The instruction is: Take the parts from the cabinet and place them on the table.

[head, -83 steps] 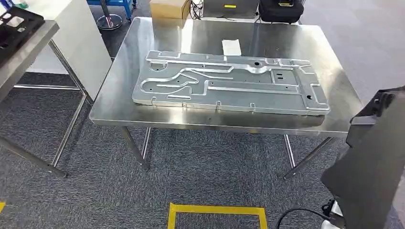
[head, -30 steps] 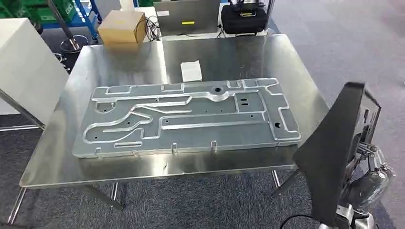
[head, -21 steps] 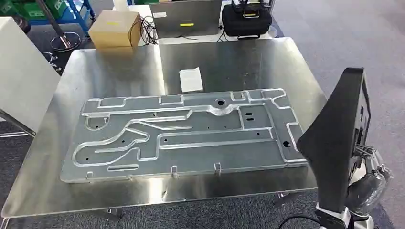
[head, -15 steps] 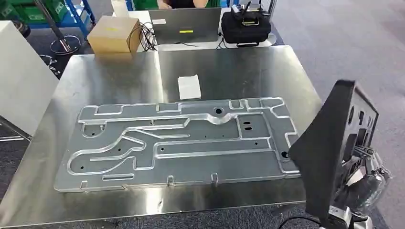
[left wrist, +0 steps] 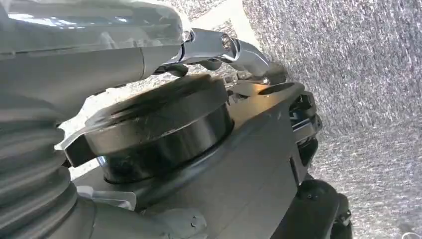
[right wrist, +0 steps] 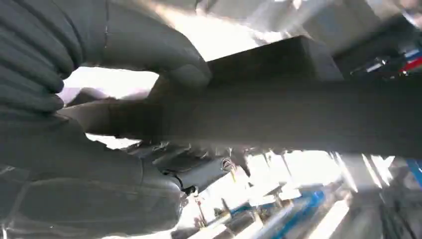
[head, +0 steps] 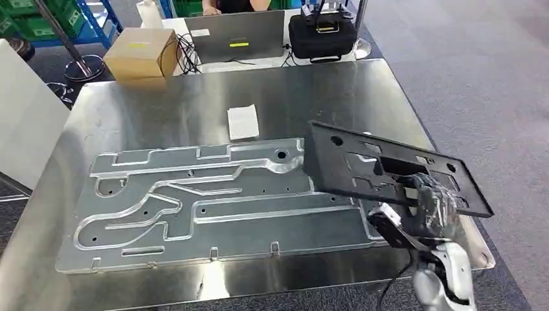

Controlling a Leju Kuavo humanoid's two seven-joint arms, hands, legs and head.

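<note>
A flat black plastic part [head: 362,165] with cut-outs hangs nearly level over the right end of the steel table [head: 162,110]. My right hand [head: 430,201] grips it at its near right edge, fingers wrapped over the top. Up close, in the right wrist view, the thumb [right wrist: 149,45] presses on the dark part [right wrist: 298,114]. Below the part lies a large stamped aluminium plate [head: 194,201], whose right end the part covers. My left hand [left wrist: 164,45] hangs down over grey carpet; how its fingers lie is unclear.
A white slip of paper [head: 243,123] lies behind the plate. Past the table's far edge are a cardboard box [head: 139,53], a laptop [head: 236,35] and a black bag [head: 322,32]. A white cabinet side [head: 26,110] stands at the left.
The camera has come closer to the table. The black part, held upright beside the table's right edge before, has swung down nearly flat over the plate's right end.
</note>
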